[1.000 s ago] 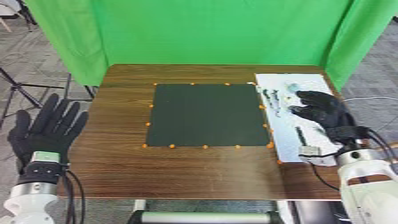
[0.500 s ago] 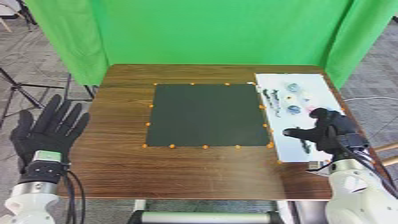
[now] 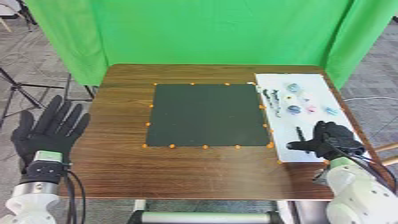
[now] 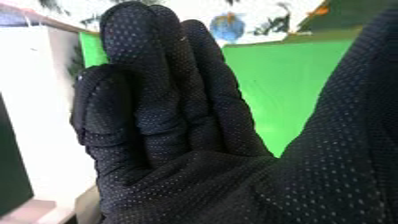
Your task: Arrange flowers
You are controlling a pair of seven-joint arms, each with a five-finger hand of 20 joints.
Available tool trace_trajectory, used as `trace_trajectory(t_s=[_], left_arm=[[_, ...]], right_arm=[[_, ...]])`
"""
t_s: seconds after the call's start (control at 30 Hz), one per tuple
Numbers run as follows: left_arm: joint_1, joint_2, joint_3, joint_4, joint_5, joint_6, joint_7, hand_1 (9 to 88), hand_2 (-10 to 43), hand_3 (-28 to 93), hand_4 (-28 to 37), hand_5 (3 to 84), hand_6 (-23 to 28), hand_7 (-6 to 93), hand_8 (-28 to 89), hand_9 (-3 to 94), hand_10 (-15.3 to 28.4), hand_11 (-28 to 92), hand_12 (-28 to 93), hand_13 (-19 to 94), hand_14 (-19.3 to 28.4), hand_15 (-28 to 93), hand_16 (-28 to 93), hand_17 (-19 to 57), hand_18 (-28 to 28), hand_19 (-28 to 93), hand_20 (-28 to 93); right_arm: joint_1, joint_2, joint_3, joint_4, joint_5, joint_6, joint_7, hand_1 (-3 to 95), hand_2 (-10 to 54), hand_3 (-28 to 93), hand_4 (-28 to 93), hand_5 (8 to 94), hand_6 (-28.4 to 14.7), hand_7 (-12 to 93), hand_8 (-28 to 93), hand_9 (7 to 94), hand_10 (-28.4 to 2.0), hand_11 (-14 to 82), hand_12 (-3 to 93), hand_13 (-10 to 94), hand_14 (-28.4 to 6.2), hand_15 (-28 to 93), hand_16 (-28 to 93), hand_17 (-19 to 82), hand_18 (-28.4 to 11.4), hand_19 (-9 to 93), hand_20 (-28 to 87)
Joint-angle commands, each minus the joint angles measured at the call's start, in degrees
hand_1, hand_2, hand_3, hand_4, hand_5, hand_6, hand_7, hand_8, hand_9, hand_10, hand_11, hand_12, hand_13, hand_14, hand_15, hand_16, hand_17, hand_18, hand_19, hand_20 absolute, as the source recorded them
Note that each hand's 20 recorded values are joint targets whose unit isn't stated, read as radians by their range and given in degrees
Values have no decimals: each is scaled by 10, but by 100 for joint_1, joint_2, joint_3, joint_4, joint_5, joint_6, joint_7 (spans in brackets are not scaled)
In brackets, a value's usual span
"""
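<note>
Ideally, the right robot hand (image 3: 334, 142), curled fingers close together and thumb apart, lowers gently over the slender dark stem (image 3: 300, 134) just beside it, pinching mid-length without brushing the small blue flower (image 3: 294, 109) beyond its fingertips.

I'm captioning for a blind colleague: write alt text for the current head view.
The robot's right hand is over the near end of a white sheet with flowers, on a brown table. A dark mat lies left of the sheet; the open left hand is beside the table. Green curtain behind.
</note>
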Motion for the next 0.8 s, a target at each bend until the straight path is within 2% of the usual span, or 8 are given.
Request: trace_trajectory(t_s=[0.03, 0.07, 0.13, 0.2, 0.23, 0.5, 0.6, 0.8], left_arm=[[77, -20, 12, -58, -26, 58, 19, 260, 115, 732, -283, 401, 70, 138, -84, 347, 142, 202, 122, 258, 151, 371, -75, -41, 145, 375, 107], [68, -29, 32, -42, -14, 49, -10, 260, 115, 733, -283, 401, 70, 137, -85, 347, 142, 202, 122, 258, 151, 371, -75, -41, 145, 375, 107], [50, -38, 90, -44, -61, 26, -52, 261, 117, 734, -283, 402, 70, 137, -85, 347, 142, 202, 122, 258, 151, 372, -75, -41, 145, 376, 107], [1, -67, 116, -26, 1, 4, -117, 260, 119, 738, -283, 402, 70, 137, -85, 347, 142, 203, 122, 258, 151, 373, -75, -41, 145, 375, 107], [15, -25, 129, -33, -18, 11, -48, 260, 120, 737, -283, 402, 71, 138, -85, 348, 142, 203, 122, 259, 151, 372, -76, -41, 145, 375, 107], [-35, -39, 118, -5, -29, 22, -146, 261, 120, 735, -283, 403, 72, 139, -85, 350, 143, 205, 123, 261, 151, 377, -75, -41, 144, 375, 107], [5, -19, 124, -17, -68, 15, -112, 260, 120, 734, -283, 404, 72, 139, -85, 350, 142, 205, 123, 261, 151, 378, -76, -41, 144, 375, 107], [67, -31, 166, -63, -80, 29, -37, 260, 120, 733, -283, 405, 73, 139, -85, 351, 143, 204, 122, 261, 151, 379, -77, -40, 144, 375, 107]], right_arm=[[182, -18, -161, 386, -74, 113, -139, 523, -95, 52, -129, 638, -68, 186, -103, 700, -158, 257, 225, 685, -113, 533, 246, 495, -165, 932, 220], [287, -18, -230, 496, -103, 23, -143, 498, -95, 145, -191, 639, -67, 187, -104, 702, -157, 258, 225, 686, -113, 533, 247, 494, -165, 932, 223], [438, 40, -320, 657, -18, -64, -149, 325, -95, 519, -266, 645, -62, 199, -105, 708, -156, 258, 225, 689, -111, 531, 250, 490, -169, 930, 239], [511, 50, -377, 755, -8, -68, -183, 266, -95, 668, -281, 651, -59, 208, -106, 713, -154, 261, 224, 694, -110, 531, 252, 489, -172, 930, 246], [567, 60, -420, 784, -20, -95, -212, 264, -95, 693, -282, 655, -57, 212, -106, 719, -153, 262, 225, 698, -108, 532, 253, 492, -172, 931, 251], [711, 38, -600, 913, 94, -703, 4, 277, -95, 723, -283, 676, -49, 227, -109, 745, -148, 268, 227, 724, -101, 532, 261, 514, -163, 932, 316], [833, 61, -731, 1047, 138, -994, 117, 290, -95, 714, -283, 685, -45, 242, -107, 755, -145, 281, 234, 734, -95, 533, 266, 522, -164, 932, 349], [1223, 213, -1177, 1509, 237, -1447, 127, 307, -95, 739, -282, 661, -30, 397, -106, 757, -138, 345, 262, 744, -87, 557, 278, 537, -159, 932, 402]])
